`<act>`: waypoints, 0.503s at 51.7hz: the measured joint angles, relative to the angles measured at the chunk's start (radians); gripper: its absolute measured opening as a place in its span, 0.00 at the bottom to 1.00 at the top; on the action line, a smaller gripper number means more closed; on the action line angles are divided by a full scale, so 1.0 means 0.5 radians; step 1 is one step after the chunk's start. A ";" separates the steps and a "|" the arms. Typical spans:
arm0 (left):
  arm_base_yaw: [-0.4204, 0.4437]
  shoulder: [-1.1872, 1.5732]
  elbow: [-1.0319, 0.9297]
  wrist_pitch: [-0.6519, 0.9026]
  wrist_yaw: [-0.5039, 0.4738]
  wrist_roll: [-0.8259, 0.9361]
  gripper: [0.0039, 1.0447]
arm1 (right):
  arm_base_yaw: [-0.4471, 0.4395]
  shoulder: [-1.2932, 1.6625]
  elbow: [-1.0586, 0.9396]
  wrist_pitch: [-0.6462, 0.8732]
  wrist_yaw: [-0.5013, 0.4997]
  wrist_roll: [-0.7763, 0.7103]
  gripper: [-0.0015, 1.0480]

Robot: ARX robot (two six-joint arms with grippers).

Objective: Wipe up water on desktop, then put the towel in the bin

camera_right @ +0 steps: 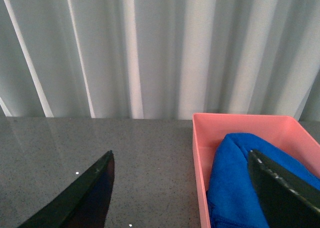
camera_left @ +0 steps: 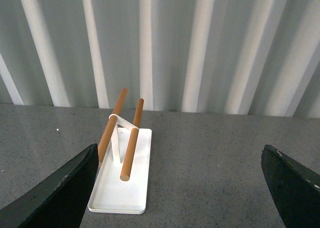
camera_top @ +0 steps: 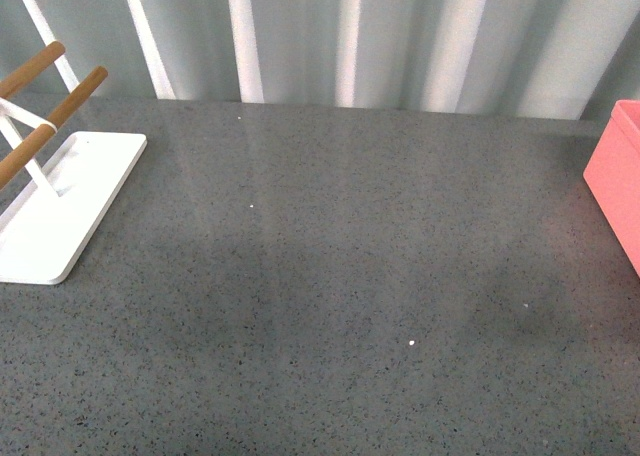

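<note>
The bright blue towel point(camera_right: 235, 183) lies crumpled inside the salmon-pink bin point(camera_right: 240, 122). My right gripper point(camera_right: 182, 188) hangs open over the bin's near wall, one finger point(camera_right: 85, 198) above the desktop point(camera_right: 125, 153), the other finger point(camera_right: 285, 188) above the towel, nothing between them. In the front view only a corner of the bin point(camera_top: 615, 181) shows at the right edge, on the speckled dark-grey desktop point(camera_top: 330, 276); no arm is in that view. My left gripper point(camera_left: 180, 188) is open and empty above the desktop point(camera_left: 210, 163).
A flat white stand point(camera_top: 60, 206) with wooden bars point(camera_top: 45, 106) sits at the desktop's left side, also the stand point(camera_left: 122, 188) ahead of my left gripper. A ribbed pale wall point(camera_top: 350, 36) runs behind the desktop. A few tiny white specks point(camera_top: 413, 344) dot the surface.
</note>
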 joint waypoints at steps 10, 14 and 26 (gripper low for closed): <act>0.000 0.000 0.000 0.000 0.000 0.001 0.94 | 0.000 0.000 0.000 0.000 -0.001 0.003 0.93; 0.000 0.000 0.000 0.000 0.000 0.000 0.94 | 0.000 0.000 0.000 0.000 -0.001 0.003 0.93; 0.000 0.000 0.000 0.000 0.000 0.000 0.94 | 0.000 0.000 0.000 -0.002 0.000 0.003 0.93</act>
